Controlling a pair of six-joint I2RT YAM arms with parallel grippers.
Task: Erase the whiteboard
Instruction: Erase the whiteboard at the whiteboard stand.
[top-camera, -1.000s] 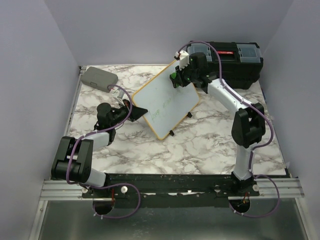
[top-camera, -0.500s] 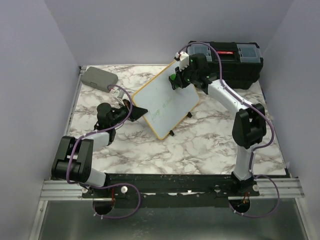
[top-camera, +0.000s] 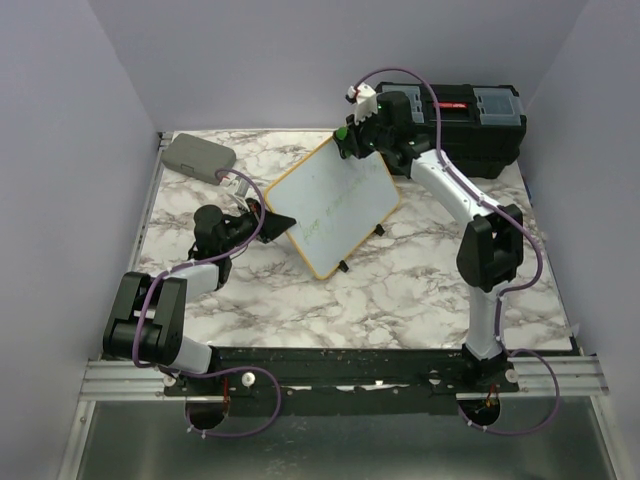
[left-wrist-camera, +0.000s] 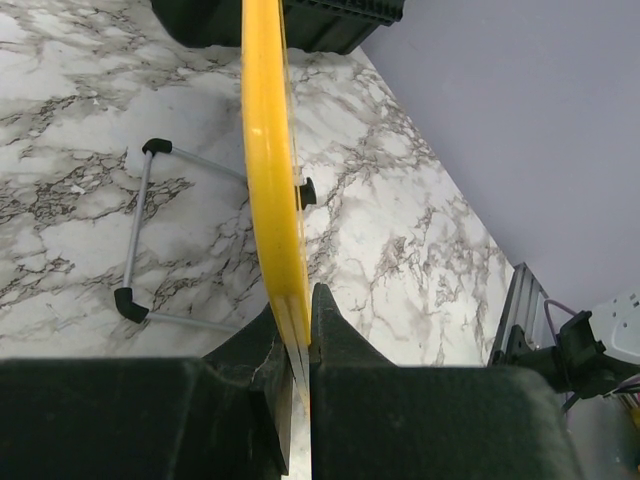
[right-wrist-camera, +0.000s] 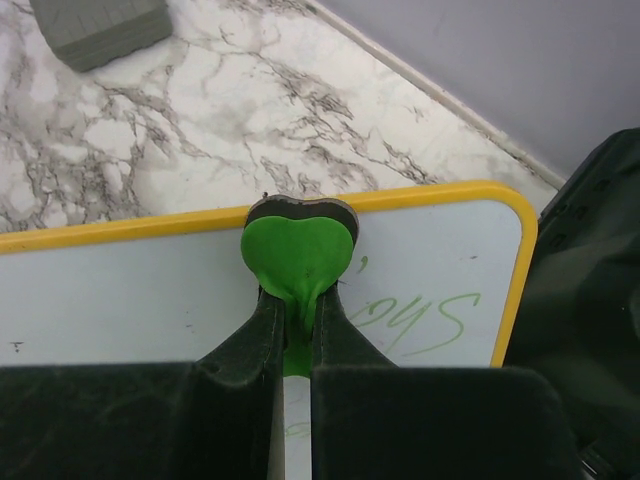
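A small rectangular whiteboard (top-camera: 335, 205) with a thin yellow plastic frame is standing tilted at the centre of the top view, on a white-and-grey marbled table (top-camera: 400, 290). The left gripper (top-camera: 272, 222) is holding the board's left corner. In the left wrist view its black fingers (left-wrist-camera: 335, 330) are pressing together on the yellow edge, and the board's grey wire stand (left-wrist-camera: 140, 225) is resting on the marble at the left of the frame.

The right gripper (top-camera: 347, 140) is hovering at the board's upper corner. Its fingers (right-wrist-camera: 335, 340) are pinching the stem of a green heart-shaped eraser (right-wrist-camera: 297, 250), whose head is sitting over the frame's top edge. Faint green handwriting (right-wrist-camera: 430, 320) is showing at the lower right of that view.

A flat grey case (top-camera: 198, 155) is lying at the upper left of the top view, and a black plastic toolbox (top-camera: 470, 125) at the upper right.
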